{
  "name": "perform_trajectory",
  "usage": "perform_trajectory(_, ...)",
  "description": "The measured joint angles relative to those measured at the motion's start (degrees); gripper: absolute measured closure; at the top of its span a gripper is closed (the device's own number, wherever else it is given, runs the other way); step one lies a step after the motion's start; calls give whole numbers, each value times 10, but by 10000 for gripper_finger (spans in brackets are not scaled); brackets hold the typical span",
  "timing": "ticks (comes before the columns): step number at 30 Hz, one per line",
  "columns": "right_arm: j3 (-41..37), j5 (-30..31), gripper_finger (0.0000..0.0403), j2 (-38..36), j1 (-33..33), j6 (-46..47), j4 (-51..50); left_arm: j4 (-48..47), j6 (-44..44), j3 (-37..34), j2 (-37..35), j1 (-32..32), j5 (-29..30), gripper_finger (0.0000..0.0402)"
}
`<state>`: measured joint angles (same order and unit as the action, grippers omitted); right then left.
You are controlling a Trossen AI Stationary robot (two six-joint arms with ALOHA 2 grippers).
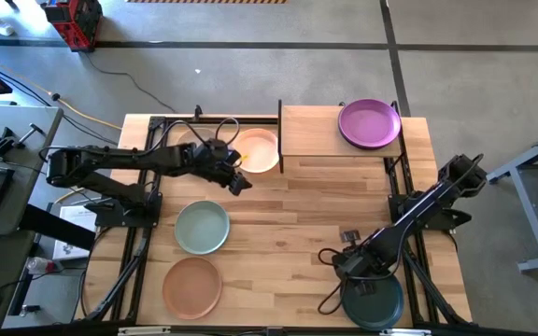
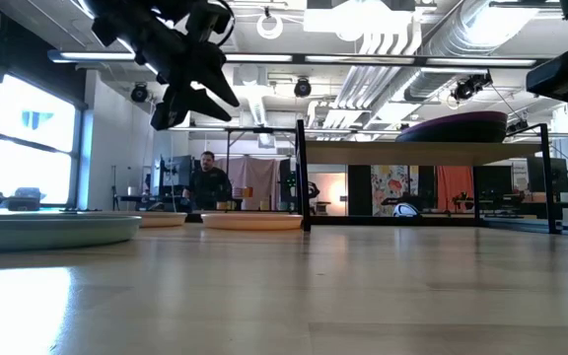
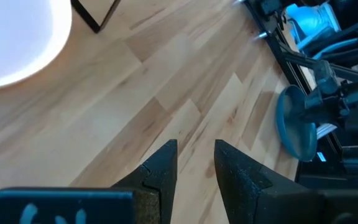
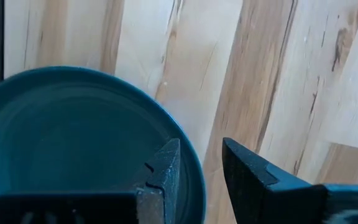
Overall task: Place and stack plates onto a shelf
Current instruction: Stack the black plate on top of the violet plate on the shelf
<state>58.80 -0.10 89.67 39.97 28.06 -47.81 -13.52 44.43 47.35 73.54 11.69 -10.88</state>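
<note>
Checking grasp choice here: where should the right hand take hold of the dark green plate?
Probably at the rim. The dark green plate lies flat on the table, so only its raised edge offers a pinch. The right hand, open, hovers above the rim's far-left edge; coming down there, one finger inside, one outside, looks best.

The desk (image 1: 288,233) is pale planked wood with a smooth, faintly glossy finish — the shelf (image 1: 311,131) is the same light wood on thin black metal posts. Under the right hand (image 4: 201,165), the dark green plate (image 4: 61,130) looks matt and smooth.
</note>
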Motion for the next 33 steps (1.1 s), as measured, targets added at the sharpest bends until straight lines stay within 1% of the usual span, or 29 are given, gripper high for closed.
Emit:
perform_trajectory(5, -38, -13, 304, 0, 0, 1, 61, 0, 0, 0, 0, -11, 28, 307)
perform_trajectory(9, -43, -10, 304, 0, 0, -1, 61, 0, 0, 0, 0, -13, 31, 307)
perform_trajectory(13, -43, -31, 304, 0, 0, -27, 61, 0, 0, 0, 0, -13, 40, 307)
perform_trajectory(17, -46, -32, 304, 0, 3, -51, 62, 0, 0, 0, 0, -13, 56, 307)
perform_trajectory(21, -72, -34, 304, 0, 3, -46, 72, 0, 0, 0, 0, -13, 63, 307)
perform_trajectory(25, -80, -34, 304, 0, 2, -47, 72, 0, 0, 0, 0, -13, 65, 307)
perform_trajectory(33, -80, -34, 304, 0, 2, -95, 74, 1, 0, 0, 0, -13, 70, 307)
